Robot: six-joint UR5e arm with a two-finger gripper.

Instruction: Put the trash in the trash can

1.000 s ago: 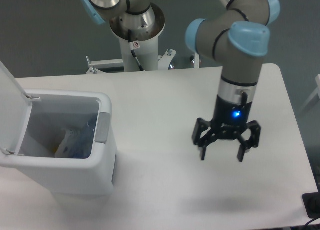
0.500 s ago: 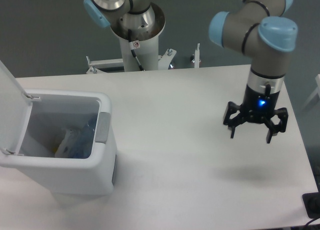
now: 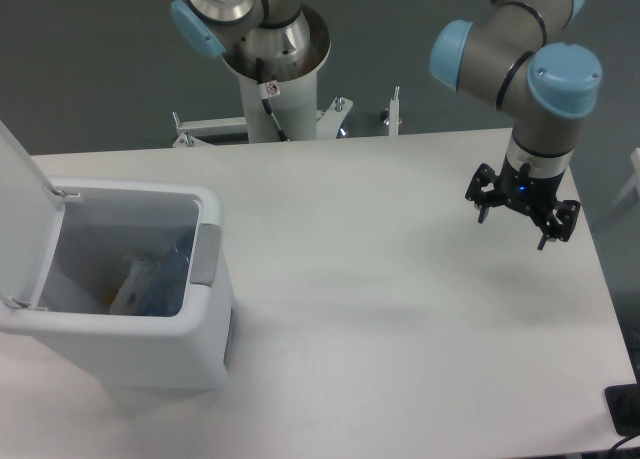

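White table [image 3: 380, 309], open trash can [image 3: 205, 324] holding bottle [image 3: 160, 279] and wrapper [image 3: 128, 291], tool [image 3: 518, 217] spread, empty.

The trash can [image 3: 150, 349] is white with a grey panel [image 3: 205, 255]. The black gripper [image 3: 514, 231] is lit blue; bluish trash [image 3: 150, 284] is seen inside.

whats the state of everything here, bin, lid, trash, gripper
trash can: upright on the table, open.
lid: swung up at the left side.
trash: lying inside the can; its items are hard to tell apart.
gripper: open, empty, above the right side of the table.
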